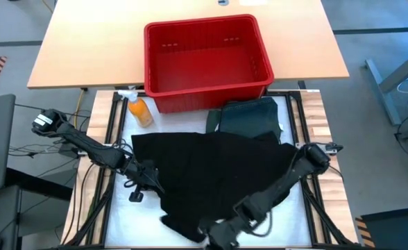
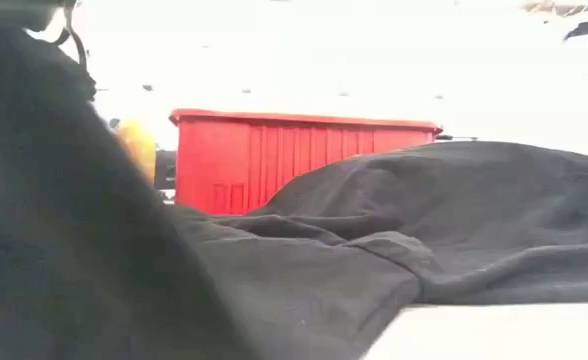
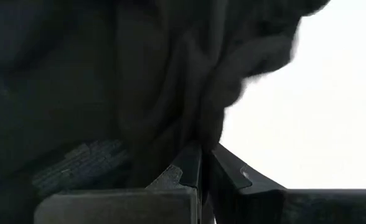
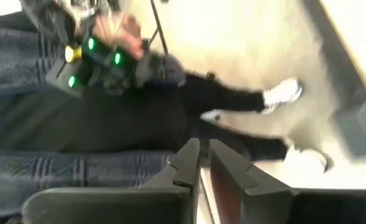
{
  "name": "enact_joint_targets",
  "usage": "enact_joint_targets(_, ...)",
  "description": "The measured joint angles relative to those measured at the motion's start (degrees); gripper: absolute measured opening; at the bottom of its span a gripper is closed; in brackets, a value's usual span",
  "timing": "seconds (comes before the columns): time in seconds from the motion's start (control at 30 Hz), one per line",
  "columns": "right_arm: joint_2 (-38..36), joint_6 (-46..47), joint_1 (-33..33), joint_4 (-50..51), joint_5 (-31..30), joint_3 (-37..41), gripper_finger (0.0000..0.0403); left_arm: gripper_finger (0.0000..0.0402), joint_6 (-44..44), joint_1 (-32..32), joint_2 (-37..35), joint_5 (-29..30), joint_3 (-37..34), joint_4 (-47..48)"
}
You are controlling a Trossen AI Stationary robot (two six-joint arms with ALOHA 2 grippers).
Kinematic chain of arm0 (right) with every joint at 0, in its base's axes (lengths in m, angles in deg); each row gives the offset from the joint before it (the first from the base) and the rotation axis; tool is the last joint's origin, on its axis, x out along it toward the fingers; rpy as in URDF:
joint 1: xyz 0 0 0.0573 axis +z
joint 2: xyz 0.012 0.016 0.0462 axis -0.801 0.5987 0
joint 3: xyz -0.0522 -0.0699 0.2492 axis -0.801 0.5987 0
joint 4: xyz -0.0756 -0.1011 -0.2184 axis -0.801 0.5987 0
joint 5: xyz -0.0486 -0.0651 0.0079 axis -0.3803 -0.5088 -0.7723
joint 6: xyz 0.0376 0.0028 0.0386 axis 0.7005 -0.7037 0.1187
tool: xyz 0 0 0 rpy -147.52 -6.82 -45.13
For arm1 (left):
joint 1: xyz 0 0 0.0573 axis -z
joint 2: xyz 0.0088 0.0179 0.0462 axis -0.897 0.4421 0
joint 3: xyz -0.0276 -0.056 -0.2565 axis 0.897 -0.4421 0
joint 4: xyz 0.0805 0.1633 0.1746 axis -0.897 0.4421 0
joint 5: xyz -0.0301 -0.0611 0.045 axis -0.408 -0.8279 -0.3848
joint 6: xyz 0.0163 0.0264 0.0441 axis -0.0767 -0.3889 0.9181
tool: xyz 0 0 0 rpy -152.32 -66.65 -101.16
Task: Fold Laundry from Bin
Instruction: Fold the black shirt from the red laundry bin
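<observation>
Two garments lie in front of the red bin on your worktop: a black garment spread wide, and a folded dark green shirt just beside the bin's front wall. Your left gripper has its fingers together on the black garment's edge. Your right gripper sits at the garment's side farthest from the bin; its fingers nearly meet, and they hold no cloth.

The high camera is looking down at a slant on the desk. The low one is sitting at desk height, facing the bin, which both are sharing. Each wrist camera is peering closely past its own fingers.
</observation>
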Motion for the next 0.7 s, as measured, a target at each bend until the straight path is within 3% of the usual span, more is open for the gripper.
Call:
enact_joint_targets(0.2, -0.5, 3.3, 2.2, 2.8, -1.5, 0.0, 0.0095, 0.0000, 1.6, 0.0, 0.0, 0.2, 0.3, 0.2)
enact_joint_targets(0.3, -2.5, 0.1, 2.1, 9.5, -6.1, 0.0, 0.0108, 0.0000, 2.1, 0.0, -0.1, 0.2, 0.3, 0.3)
enact_joint_targets(0.5, -10.9, -2.6, 2.2, 34.2, -20.8, 0.0, 0.0113, 0.0000, 0.4, 0.1, -0.1, -0.9, 0.3, 0.6)
enact_joint_targets(0.7, -21.2, 5.0, 1.7, 66.2, -28.1, -0.1, 0.0113, 0.0000, -1.8, 1.5, -0.5, -2.4, 0.3, 2.0)
